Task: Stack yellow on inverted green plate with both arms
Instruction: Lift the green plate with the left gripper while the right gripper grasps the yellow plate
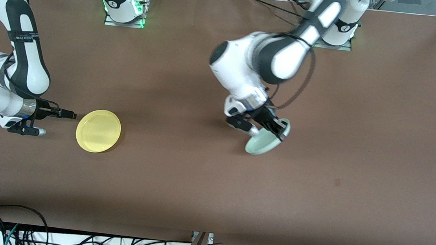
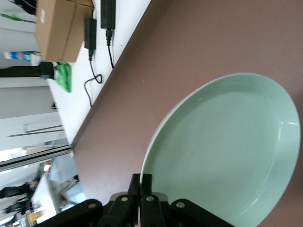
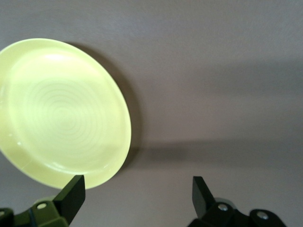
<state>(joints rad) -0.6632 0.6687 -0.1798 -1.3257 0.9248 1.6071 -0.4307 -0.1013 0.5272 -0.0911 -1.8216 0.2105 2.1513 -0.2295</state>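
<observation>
The left gripper [image 1: 276, 128] pinches the rim of the green plate [image 1: 264, 142], tilted up off the table [image 1: 212, 185] mid-flip. A thin rim hold could slip and drop it right-side up. At nine o'clock from it lies the yellow plate [image 1: 98, 130]; the right gripper [image 1: 42, 121], spread wide, waits just beside it at nine o'clock.

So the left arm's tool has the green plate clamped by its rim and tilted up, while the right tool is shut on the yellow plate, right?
Not quite. The left tool does hold the green plate by its rim, tilted. But the right tool is open beside the yellow plate, which lies flat on the table, as the right wrist view shows.
</observation>
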